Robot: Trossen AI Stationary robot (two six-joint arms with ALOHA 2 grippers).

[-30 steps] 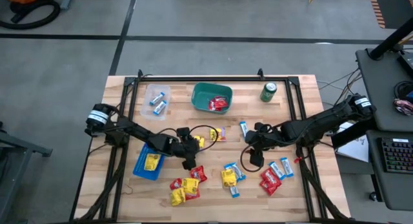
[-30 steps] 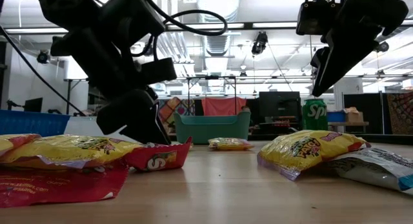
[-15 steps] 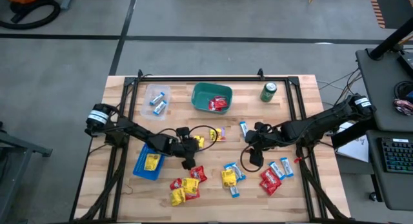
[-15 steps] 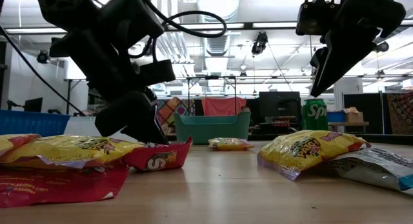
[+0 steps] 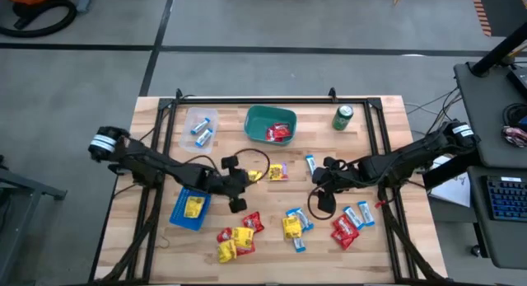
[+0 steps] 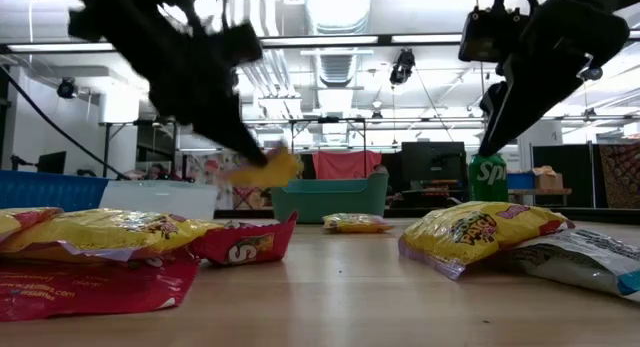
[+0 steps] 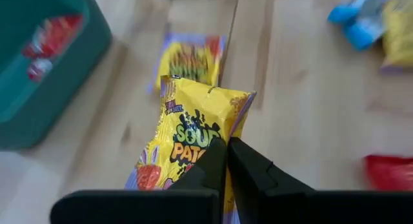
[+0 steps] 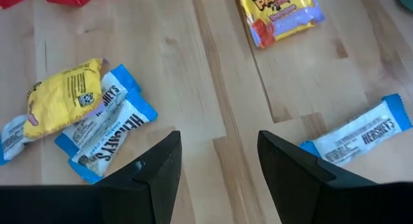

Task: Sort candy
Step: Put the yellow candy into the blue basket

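Observation:
My left gripper (image 5: pixel 246 178) hangs above the table's middle, shut on a yellow candy packet (image 7: pixel 193 124), which the low view shows lifted off the wood (image 6: pixel 264 170). A second yellow packet (image 5: pixel 277 171) lies flat on the table just beyond it. My right gripper (image 8: pixel 219 164) hovers open right of centre above bare wood, touching nothing. A yellow packet (image 8: pixel 63 99) and blue-and-white candies (image 8: pixel 106 130) lie near it. Further candy lies in heaps along the near side (image 5: pixel 235 236). My left gripper pinches the yellow packet between its two shut fingers (image 7: pixel 216 161), at the packet's end nearest the gripper (image 7: pixel 197 146). The fingers slant down from the table's left. The packet sticks out past the fingertips, tilted and clear of the table.
A green bin (image 5: pixel 270 125) with red candy stands at the far middle, and a clear tray (image 5: pixel 199 126) with blue-and-white candy to its left. A blue tray (image 5: pixel 190 208) with a yellow packet lies near left. A green can (image 5: pixel 343 117) is at the far right. Black frame rails run along the table's sides.
My left gripper has shut on the yellow packet and risen almost straight up. The packet, which lay on the wood, now hangs clear of it.

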